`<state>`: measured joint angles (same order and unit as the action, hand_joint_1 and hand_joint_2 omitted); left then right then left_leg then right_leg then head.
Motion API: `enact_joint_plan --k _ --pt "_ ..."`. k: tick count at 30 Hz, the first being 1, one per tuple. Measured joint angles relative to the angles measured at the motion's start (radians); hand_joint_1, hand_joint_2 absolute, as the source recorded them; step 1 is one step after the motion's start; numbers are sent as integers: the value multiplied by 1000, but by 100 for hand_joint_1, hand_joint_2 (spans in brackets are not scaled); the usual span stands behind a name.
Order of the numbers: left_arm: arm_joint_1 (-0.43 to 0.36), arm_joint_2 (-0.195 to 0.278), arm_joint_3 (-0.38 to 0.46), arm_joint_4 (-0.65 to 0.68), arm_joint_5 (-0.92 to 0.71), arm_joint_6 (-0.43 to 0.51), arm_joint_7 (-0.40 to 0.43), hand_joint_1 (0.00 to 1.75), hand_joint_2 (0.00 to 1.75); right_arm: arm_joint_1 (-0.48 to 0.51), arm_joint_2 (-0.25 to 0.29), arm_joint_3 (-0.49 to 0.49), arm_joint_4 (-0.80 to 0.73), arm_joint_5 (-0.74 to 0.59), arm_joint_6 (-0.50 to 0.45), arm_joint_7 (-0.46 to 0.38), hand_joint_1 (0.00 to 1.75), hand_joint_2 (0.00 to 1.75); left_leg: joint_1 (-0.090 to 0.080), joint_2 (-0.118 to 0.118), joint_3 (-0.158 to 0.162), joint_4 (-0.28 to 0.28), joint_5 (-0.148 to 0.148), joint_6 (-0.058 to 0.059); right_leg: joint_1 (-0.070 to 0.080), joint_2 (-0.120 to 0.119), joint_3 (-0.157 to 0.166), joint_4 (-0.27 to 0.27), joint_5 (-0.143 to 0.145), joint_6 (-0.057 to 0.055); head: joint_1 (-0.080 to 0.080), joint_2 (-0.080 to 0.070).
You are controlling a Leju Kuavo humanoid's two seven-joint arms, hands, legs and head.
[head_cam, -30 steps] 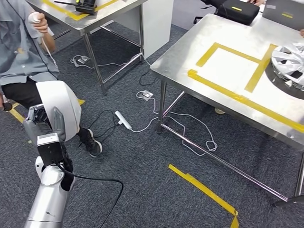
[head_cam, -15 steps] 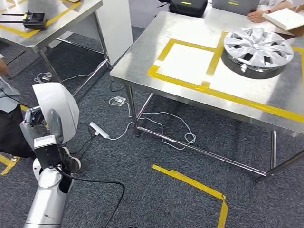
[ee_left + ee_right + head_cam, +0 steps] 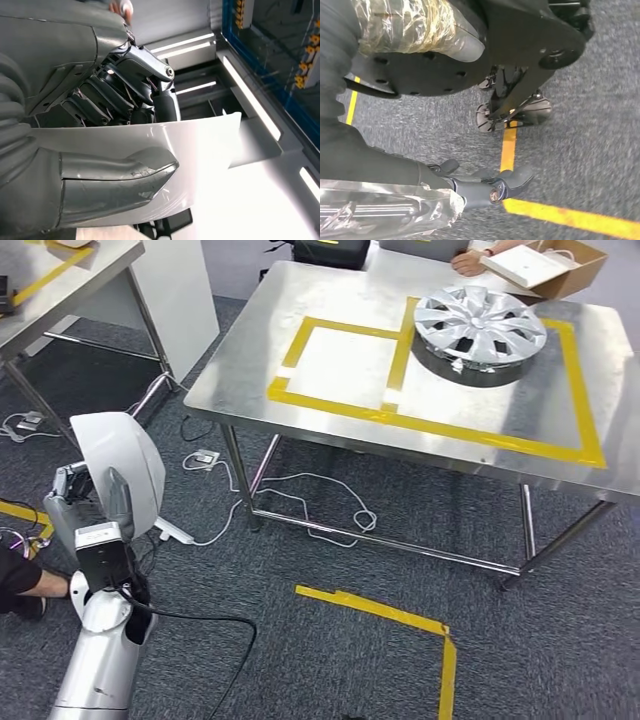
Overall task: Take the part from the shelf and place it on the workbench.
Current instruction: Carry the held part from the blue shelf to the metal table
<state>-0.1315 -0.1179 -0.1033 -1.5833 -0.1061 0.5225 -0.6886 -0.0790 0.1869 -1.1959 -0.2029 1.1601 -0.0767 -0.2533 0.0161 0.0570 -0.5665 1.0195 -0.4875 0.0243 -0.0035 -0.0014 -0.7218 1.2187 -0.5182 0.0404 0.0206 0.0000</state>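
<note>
My left hand (image 3: pixel 72 496) grips a white curved shell part (image 3: pixel 121 462) at the lower left of the head view, held up above the carpet. In the left wrist view the thumb lies under the white part (image 3: pixel 203 145) and the dark fingers (image 3: pixel 128 85) press on its other side. The steel workbench (image 3: pixel 249 370) stands ahead to the right, with yellow tape rectangles (image 3: pixel 340 365) marked on its top. My right hand (image 3: pixel 486 187) hangs over the carpet with its fingers loosely apart, holding nothing.
A silver wheel cover (image 3: pixel 479 330) lies in the workbench's right taped box. A cardboard box (image 3: pixel 551 265) and a person's arm (image 3: pixel 483 258) are at its far edge. Cables and a power strip (image 3: pixel 173 532) lie on the floor; a person's leg (image 3: pixel 19 580) is at left.
The camera has swung, bringing the workbench from the right edge toward the middle. My left hand keeps its hold on the white part.
</note>
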Motion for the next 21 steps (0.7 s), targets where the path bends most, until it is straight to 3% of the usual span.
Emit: enact_joint_plan --k 2,3,6,8,9,11,12,13,14,15,17,19,21 --pt "-1 0 1 -1 0 1 0 175 175 1 0 0 0 0 0 0 0 175 -2 13 7 1 -7 -8 3 -18 77 -140 51 -7 0 0" --pt "-1 0 1 -2 0 1 0 175 175 0 0 0 0 0 -1 0 0 175 -4 18 9 1 -9 -13 5 -23 103 -184 61 -10 -1 0" --pt "-1 -2 1 -3 -1 1 -1 175 175 4 0 0 0 0 -1 -1 0 175 -6 26 11 -1 -10 -28 9 -20 119 -207 59 -23 -2 0" --pt "-1 -3 1 -4 -2 2 -2 175 175 6 0 0 0 0 -2 -1 0 175 -4 3 6 17 -27 -39 5 -16 123 -214 61 -34 -5 0" --pt "-1 -2 2 -4 -2 3 -2 175 175 5 0 0 0 1 -3 -1 0 175 -2 -15 -11 53 -50 -44 2 -14 126 -217 61 -39 -8 0" --pt "3 -1 2 -4 -3 6 -3 175 175 1 0 0 0 2 -4 -1 0 175 -1 -43 -71 178 -111 -48 2 -7 128 -217 59 -46 -12 0" --pt "6 0 2 -4 -3 8 -4 175 175 0 0 0 0 3 -4 -1 0 175 -1 -47 -102 239 -132 -49 3 -2 129 -216 58 -48 -13 0" --pt "9 1 2 -4 -4 9 -4 175 175 0 0 0 0 4 -4 -1 0 175 -1 -48 -122 272 -133 -49 4 3 131 -216 57 -49 -13 0" --pt "11 2 2 -4 -4 11 -5 175 175 0 0 0 0 4 -4 0 0 175 -1 -48 -124 267 -114 -47 5 9 132 -215 56 -49 -13 0" --pt "11 2 2 -4 -4 12 -5 175 175 0 0 0 0 4 -4 0 0 175 -1 -48 -107 224 -77 -44 5 14 135 -214 55 -49 -13 0" --pt "11 3 3 -4 -5 14 -6 175 175 -1 1 0 0 5 -4 0 0 175 -3 -53 -50 92 -4 -35 7 24 139 -211 51 -45 -13 0" --pt "10 3 3 -5 -7 14 -7 175 175 -1 1 0 0 6 -4 0 0 175 -6 -58 -17 13 16 -28 9 29 135 -209 49 -36 -13 0" --pt "10 3 4 -6 -9 14 -8 175 175 -1 2 0 0 6 -4 1 0 175 -8 -59 -15 0 12 -20 8 31 132 -211 51 -26 -12 0"
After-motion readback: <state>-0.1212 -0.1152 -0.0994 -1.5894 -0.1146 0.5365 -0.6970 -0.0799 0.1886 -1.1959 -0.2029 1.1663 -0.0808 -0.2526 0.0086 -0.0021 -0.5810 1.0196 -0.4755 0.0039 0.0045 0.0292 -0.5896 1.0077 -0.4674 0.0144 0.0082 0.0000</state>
